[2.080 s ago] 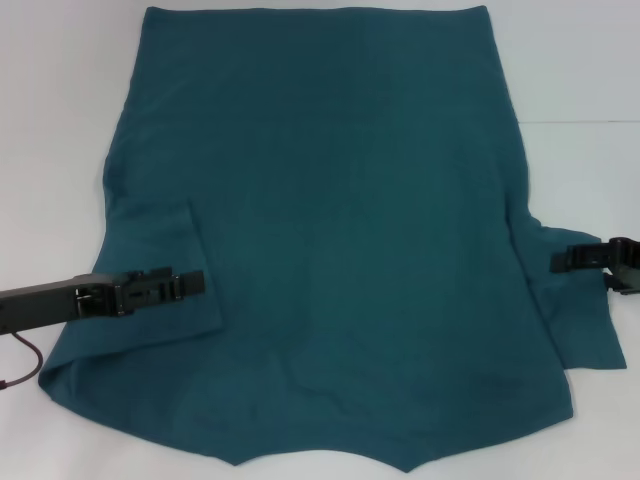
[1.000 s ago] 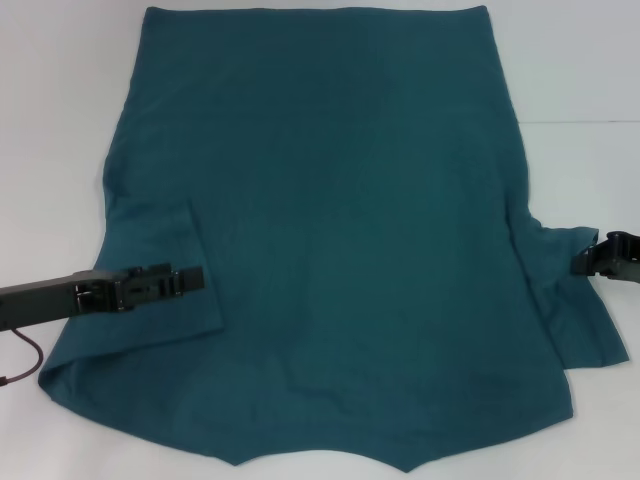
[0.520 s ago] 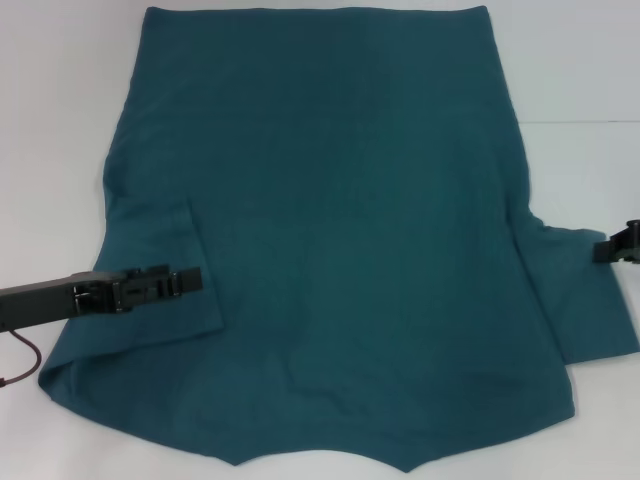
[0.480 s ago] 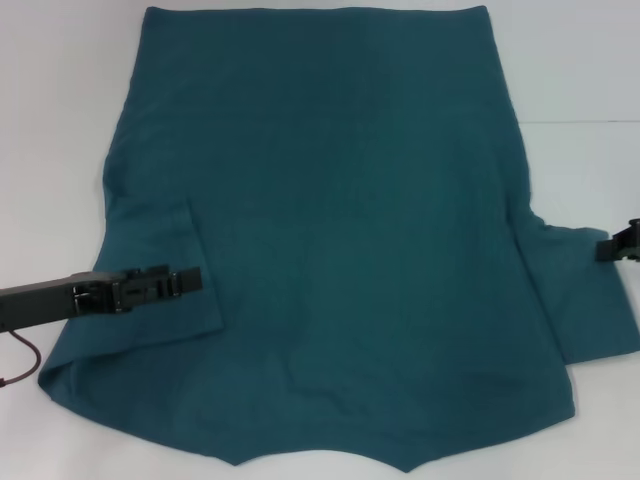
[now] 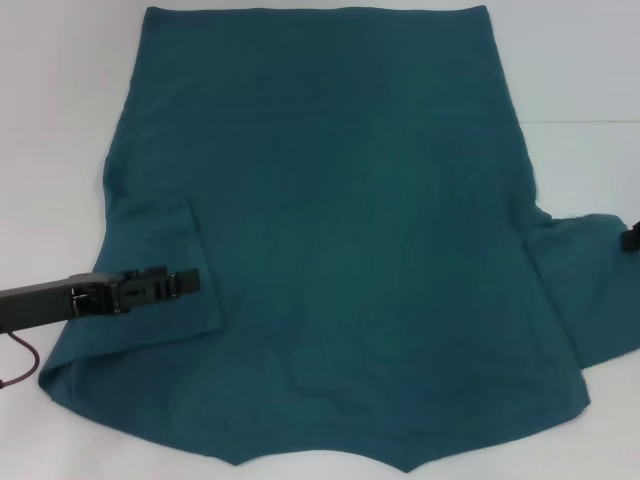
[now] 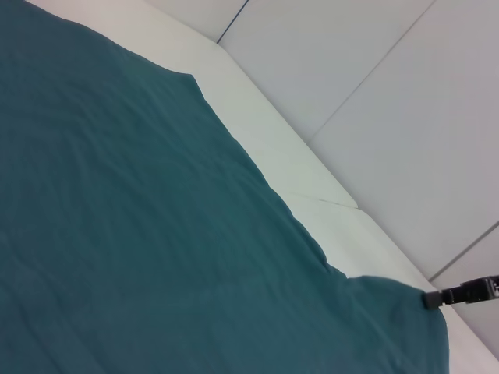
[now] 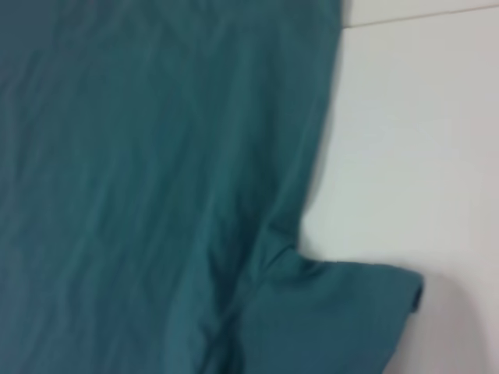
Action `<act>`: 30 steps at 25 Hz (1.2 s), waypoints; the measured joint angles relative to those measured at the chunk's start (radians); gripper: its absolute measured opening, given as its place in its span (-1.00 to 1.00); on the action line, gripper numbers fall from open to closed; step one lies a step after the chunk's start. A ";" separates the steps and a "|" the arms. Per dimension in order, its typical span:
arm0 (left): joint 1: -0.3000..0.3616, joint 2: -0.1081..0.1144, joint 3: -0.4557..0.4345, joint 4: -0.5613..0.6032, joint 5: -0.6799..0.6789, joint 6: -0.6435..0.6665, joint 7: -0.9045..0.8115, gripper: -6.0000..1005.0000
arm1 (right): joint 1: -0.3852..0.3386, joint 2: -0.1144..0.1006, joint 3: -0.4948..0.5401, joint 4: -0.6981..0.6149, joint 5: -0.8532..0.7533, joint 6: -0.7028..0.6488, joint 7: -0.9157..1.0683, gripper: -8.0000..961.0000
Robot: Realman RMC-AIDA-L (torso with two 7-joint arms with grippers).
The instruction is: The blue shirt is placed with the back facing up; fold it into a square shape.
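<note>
Head view: large dark teal-blue soft fabric short-sleeved shirt (image 5: 330, 220) lies spread flat, plain side up, over most of the white bench (image 5: 60, 100), hem toward the far edge, collar end at the near edge. The shirt's left sleeve is folded inward onto the body; the left claw (image 5: 185, 282) rests on that fold, fingers open, seemingly holding nothing. The shirt's right sleeve (image 5: 590, 290) is spread outward toward the right edge of the bench. The right claw (image 5: 630, 238) shows only as a sliver at that edge, touching the sleeve cuff; its fingers are closed, most likely gripping it.

Judgement: sleeve-folding step, one side done. Next move likely calls for folding the right sleeve inward to match, keeping the body flat.
</note>
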 joint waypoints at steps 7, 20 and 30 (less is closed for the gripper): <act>0.002 -0.001 0.000 0.000 0.000 0.000 -0.001 0.56 | 0.008 0.004 0.004 -0.042 -0.036 0.021 0.050 -0.94; 0.001 -0.002 0.000 0.001 0.000 -0.001 -0.008 0.56 | 0.053 0.015 -0.002 -0.047 -0.033 0.004 0.079 -0.91; 0.000 -0.002 0.000 0.002 0.000 -0.003 -0.011 0.56 | 0.113 0.044 -0.010 -0.046 -0.031 -0.149 0.095 -0.90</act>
